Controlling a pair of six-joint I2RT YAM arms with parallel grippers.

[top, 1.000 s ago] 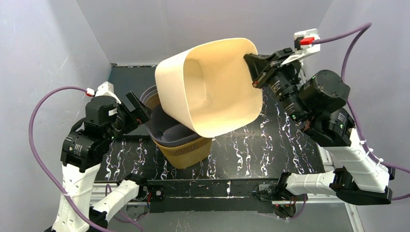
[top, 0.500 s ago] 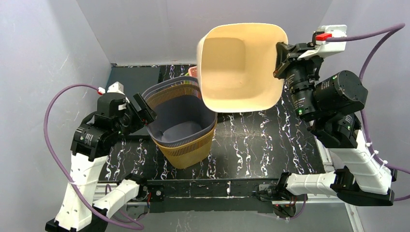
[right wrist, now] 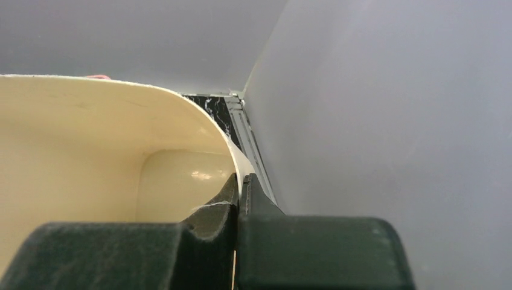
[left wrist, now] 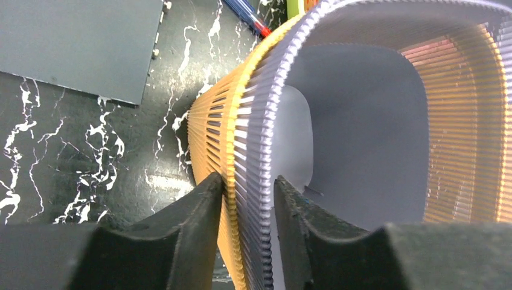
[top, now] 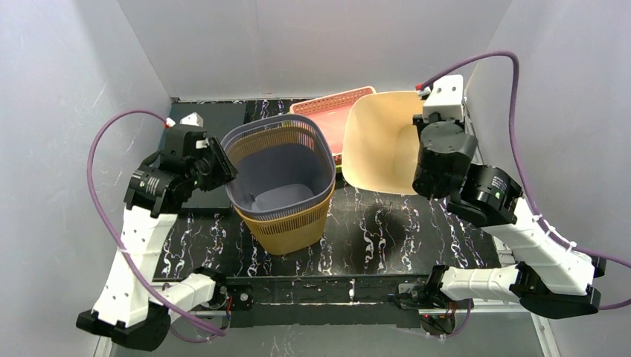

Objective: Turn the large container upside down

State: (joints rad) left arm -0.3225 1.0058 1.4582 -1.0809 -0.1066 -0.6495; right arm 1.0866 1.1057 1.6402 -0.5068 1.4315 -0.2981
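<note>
The right tool [right wrist: 240,181], clamped on the cream tub [top: 376,141], has lowered it; the left tool [left wrist: 247,193] now pinches the nested baskets [top: 290,227]

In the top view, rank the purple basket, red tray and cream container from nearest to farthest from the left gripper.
1. Purple basket, left of centre; its rim sits between the jaws of the left gripper.
2. Red tray, back centre.
3. Cream container, back right, in the right gripper.

SURFACE: black marbled table [top: 372,230] | 10 o'clock: grey mat [top: 205,119], flat | centre: yellow basket [top: 290,227], upright | 12 o'clock: red tray [top: 327,111] | 1 o'clock: cream container [top: 376,141], tilted, contact with table unclear
</note>
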